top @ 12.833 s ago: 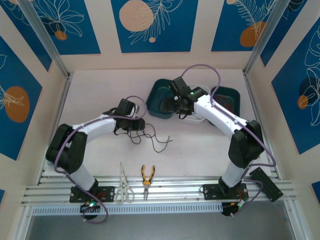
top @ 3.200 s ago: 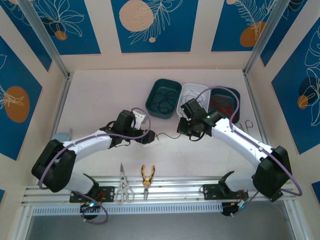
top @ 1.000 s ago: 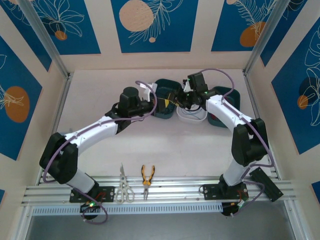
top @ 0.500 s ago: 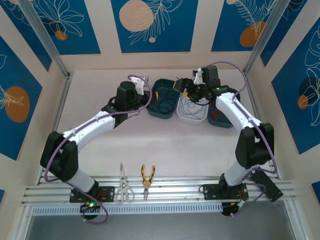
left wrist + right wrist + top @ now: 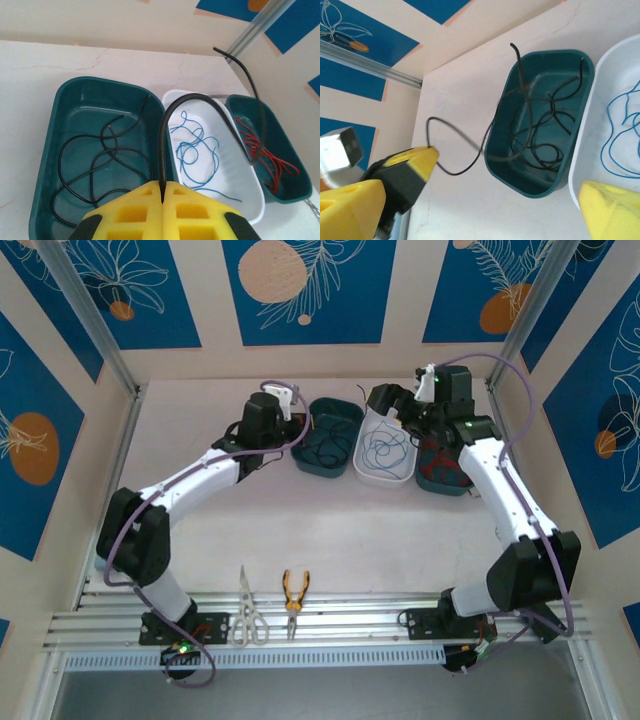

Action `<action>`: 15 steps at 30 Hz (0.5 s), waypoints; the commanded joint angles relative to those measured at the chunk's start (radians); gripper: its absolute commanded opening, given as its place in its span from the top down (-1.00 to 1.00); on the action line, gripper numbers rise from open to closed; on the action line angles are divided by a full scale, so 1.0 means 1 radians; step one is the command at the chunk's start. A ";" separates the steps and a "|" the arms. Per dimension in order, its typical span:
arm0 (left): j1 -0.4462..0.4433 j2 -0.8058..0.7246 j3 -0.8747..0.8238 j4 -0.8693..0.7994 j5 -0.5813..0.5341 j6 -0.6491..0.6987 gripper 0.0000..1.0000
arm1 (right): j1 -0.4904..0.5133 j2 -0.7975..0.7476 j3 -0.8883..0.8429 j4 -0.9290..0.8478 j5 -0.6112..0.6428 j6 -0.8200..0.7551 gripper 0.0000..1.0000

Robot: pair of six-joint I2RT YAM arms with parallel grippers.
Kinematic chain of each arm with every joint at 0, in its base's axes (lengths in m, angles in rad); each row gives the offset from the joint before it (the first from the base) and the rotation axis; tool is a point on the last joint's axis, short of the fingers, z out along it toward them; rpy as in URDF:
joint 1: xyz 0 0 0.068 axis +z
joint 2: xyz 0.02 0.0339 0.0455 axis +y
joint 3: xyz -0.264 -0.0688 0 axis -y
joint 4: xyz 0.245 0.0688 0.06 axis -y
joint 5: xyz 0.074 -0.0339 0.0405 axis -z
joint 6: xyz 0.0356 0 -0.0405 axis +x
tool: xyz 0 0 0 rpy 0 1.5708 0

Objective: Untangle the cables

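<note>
Left wrist view: my left gripper (image 5: 163,186) is clenched on a black cable (image 5: 172,107) that arches above the white tray (image 5: 239,172) and its blue cable (image 5: 192,150). My right gripper (image 5: 510,185) hangs released near that tray. If I drop the black cable here, it could fall among the blue and tangle with it.

Left wrist view: the lower edge cuts off my left gripper (image 5: 163,186) just below its closed fingertips. These fingers hide the near rims of the green bin (image 5: 52,150) and white bin (image 5: 235,170). The black cable (image 5: 161,145) pinched there blurs toward its far end.

Right wrist view: my right gripper (image 5: 482,200) is cropped to two finger corners, and the right edge cuts the white bin.

Top view: the black cable is too thin to trace.
</note>
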State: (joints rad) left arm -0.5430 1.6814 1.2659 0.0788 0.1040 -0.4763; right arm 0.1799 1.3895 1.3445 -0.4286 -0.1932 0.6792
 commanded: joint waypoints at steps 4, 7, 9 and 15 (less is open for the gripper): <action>0.010 0.073 0.060 -0.038 -0.071 -0.051 1.00 | -0.027 -0.133 -0.034 -0.098 0.071 -0.054 -0.98; 0.009 0.087 0.065 -0.022 -0.056 -0.063 1.00 | -0.030 -0.170 -0.033 -0.132 0.095 -0.069 -0.98; 0.010 0.093 0.066 -0.010 -0.052 -0.075 1.00 | -0.032 -0.190 -0.037 -0.150 0.114 -0.076 -0.98; 0.008 0.111 0.096 0.025 -0.013 -0.106 1.00 | -0.031 -0.235 -0.077 -0.167 0.133 -0.070 -0.98</action>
State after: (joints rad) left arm -0.5430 1.7756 1.3087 0.0643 0.0692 -0.5533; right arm 0.1528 1.1790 1.2915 -0.5602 -0.0826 0.6250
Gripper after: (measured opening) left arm 0.059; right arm 0.991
